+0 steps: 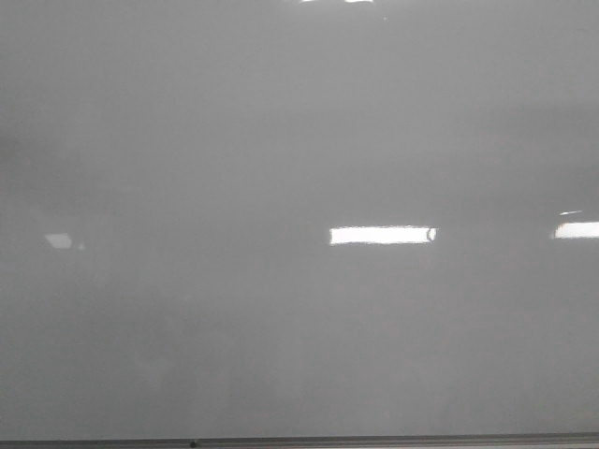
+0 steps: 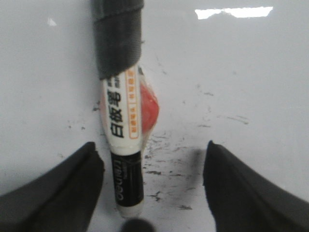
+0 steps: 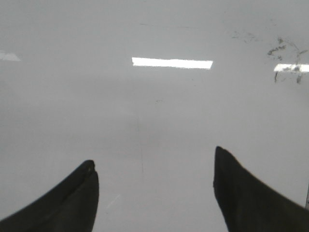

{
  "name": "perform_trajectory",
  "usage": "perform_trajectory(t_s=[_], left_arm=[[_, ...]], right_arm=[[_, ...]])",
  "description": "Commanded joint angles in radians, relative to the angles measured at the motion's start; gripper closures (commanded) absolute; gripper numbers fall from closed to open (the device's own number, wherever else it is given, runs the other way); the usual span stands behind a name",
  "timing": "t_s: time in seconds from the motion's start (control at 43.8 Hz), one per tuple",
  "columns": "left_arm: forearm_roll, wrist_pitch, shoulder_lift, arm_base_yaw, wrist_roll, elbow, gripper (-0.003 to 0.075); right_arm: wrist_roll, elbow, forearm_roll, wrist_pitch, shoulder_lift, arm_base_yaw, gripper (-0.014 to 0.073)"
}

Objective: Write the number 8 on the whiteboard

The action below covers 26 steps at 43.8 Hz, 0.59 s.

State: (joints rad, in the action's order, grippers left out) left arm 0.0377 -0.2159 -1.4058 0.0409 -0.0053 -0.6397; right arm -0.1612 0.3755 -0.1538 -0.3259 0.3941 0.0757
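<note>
The whiteboard (image 1: 281,140) fills the front view, pale grey and blank, with bright light reflections. No number 8 shows in any view. Neither gripper shows in the front view. In the left wrist view my left gripper (image 2: 150,145) is open over a glossy white surface. A whiteboard marker (image 2: 123,121) lies on that surface between the fingers, closer to one finger (image 2: 72,183) and touching neither. It has a white printed label, a black end and dark tape round its far part. My right gripper (image 3: 153,156) is open and empty over bare white surface.
A thin metal edge (image 1: 374,440) runs along the board's bottom. A red-orange rounded piece (image 2: 148,108) sits against the marker. Black ink smudges (image 2: 164,154) mark the surface beside the marker. More smudges (image 3: 285,53) show far off in the right wrist view.
</note>
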Motion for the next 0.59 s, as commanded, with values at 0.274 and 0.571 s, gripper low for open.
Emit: perform_trajectory(t_s=[0.274,0.571], left_arm=[[-0.007,-0.097,0.004,0.036,-0.007,-0.03,0.0682],[-0.011,0.0,0.08,0.005,-0.009,-0.03,0.0682]], right_arm=[[0.0,0.036,-0.01,0.07,0.013,-0.004,0.0069],[0.0,0.036,-0.01,0.063,0.013,-0.004,0.0069]])
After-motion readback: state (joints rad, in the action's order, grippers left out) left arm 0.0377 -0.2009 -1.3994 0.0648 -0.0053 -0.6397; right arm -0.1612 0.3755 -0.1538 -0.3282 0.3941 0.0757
